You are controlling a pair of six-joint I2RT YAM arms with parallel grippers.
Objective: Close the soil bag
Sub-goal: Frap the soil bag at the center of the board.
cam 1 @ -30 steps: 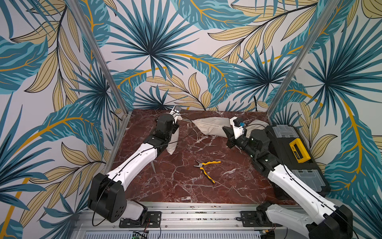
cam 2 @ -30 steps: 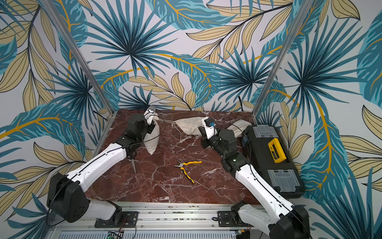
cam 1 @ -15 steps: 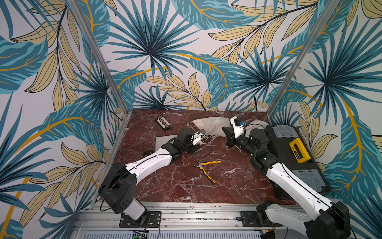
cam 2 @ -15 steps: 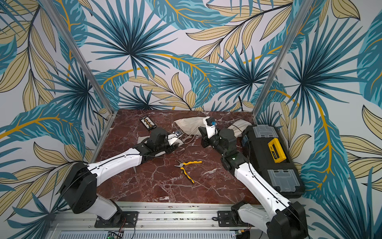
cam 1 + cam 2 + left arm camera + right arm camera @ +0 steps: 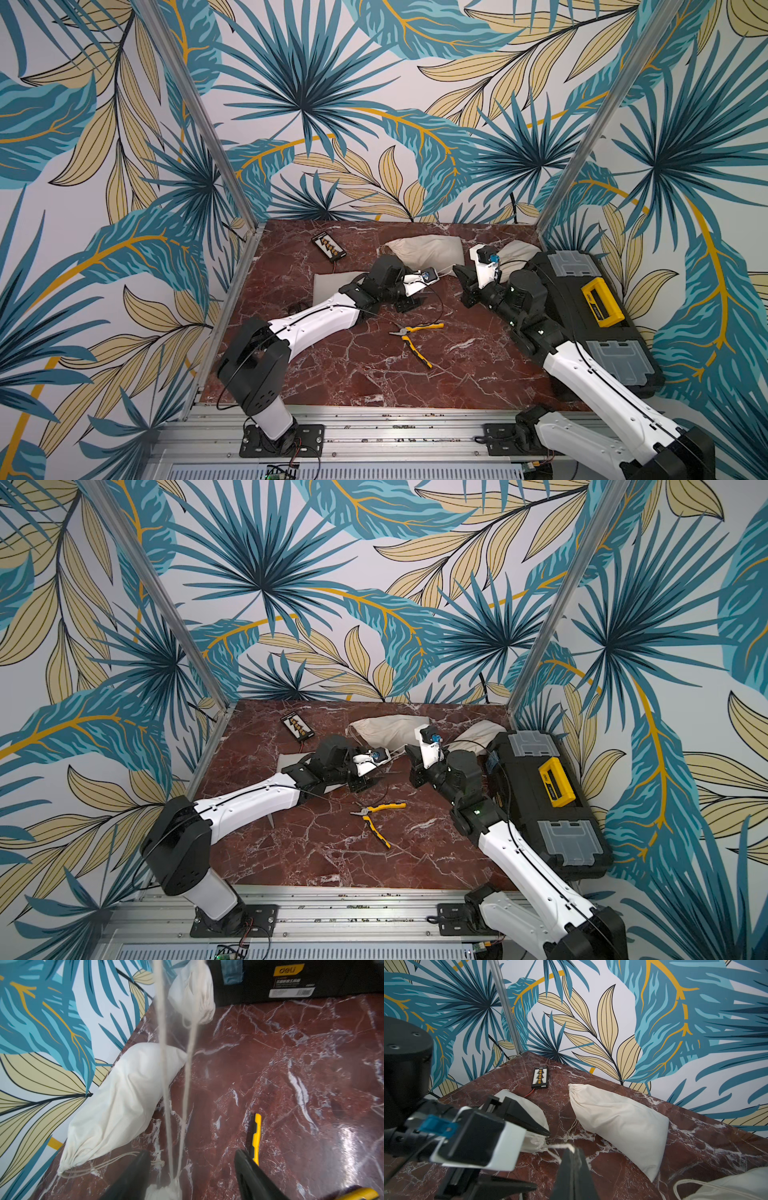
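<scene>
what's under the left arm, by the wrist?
A cream cloth bag, flat on the marble table. The left arm covers much of it in both top views; its gathered neck shows only in the wrist views.

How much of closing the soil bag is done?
Done: the neck of the cream cloth soil bag looks bunched up. In hand: the right gripper has jaws shut on the thin cream drawstring, while the left gripper has jaws open either side of the neck. Left: probably a firm tug, then letting go.
</scene>
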